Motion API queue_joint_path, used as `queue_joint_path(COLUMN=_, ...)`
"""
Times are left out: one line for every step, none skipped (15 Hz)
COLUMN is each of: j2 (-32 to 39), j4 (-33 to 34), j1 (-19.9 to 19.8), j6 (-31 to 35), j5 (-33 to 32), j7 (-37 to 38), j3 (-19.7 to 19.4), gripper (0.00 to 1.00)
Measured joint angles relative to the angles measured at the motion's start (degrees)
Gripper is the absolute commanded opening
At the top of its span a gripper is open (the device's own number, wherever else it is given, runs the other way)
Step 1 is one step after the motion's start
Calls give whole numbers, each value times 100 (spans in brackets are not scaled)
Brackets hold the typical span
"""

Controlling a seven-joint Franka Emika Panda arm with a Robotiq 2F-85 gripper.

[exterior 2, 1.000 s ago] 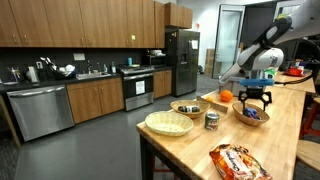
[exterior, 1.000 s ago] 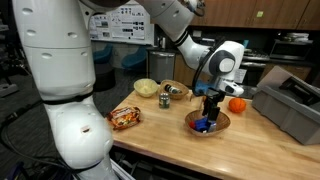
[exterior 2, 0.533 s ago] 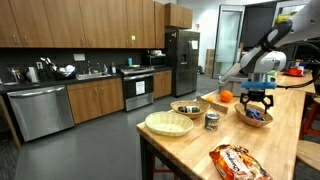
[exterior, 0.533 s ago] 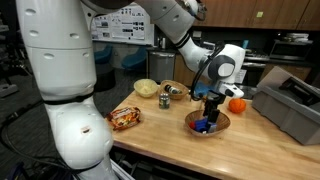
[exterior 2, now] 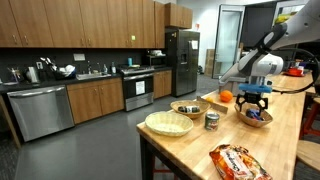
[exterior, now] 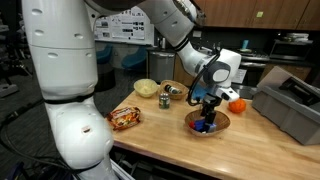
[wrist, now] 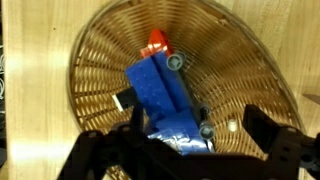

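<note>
While hanging low over the wicker basket (exterior: 192, 121), pincer (exterior: 207, 108) spread wide, gripping nothing. Fingers (wrist: 100, 152) stand either side of a blue block (wrist: 160, 95) lying in that basket, with a red piece (wrist: 157, 42) at its far end (contact with the block cannot be told). Basket wall rings the block on all sides. Also on the desk (exterior: 150, 138): orange (exterior: 237, 104) just beside the basket; tin can (exterior: 165, 100); second basket (exterior: 176, 91) with contents; pale bowl (exterior: 146, 88); snack bag (exterior: 125, 118); grey bin (exterior: 290, 105).
</note>
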Motion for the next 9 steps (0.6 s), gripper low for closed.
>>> queue_joint_path(j2=12, j4=-35, j1=10, j6=54, j5=23, j7=-12, j3=13, gripper=100)
queue_joint_path(j2=17, j4=-72, j1=21, j6=106, j5=33, j7=-25, j3=22, gripper=100)
queue_joint_path(j2=16, j4=-99, j1=26, j6=140, j5=34, j7=-35, j3=27, gripper=100)
queue_joint_path(j2=11, j4=-116, j1=27, j6=164, j5=34, j7=-46, j3=30, gripper=100)
queue_joint_path(j2=3, j4=-129, j1=27, j6=177, j5=34, j7=-60, j3=31, gripper=75)
queue_joint_path(j2=1, j4=-134, j1=28, j6=182, j5=34, j7=-70, j3=31, gripper=73)
queue_joint_path(j2=1, j4=-137, j1=28, j6=184, j5=34, j7=-76, j3=31, gripper=69)
queue_joint_path(j2=-3, j4=-143, j1=28, j6=184, j5=34, j7=-77, j3=31, gripper=61)
queue_joint_path(j2=-5, j4=-160, j1=32, j6=189, j5=34, j7=-77, j3=33, gripper=53)
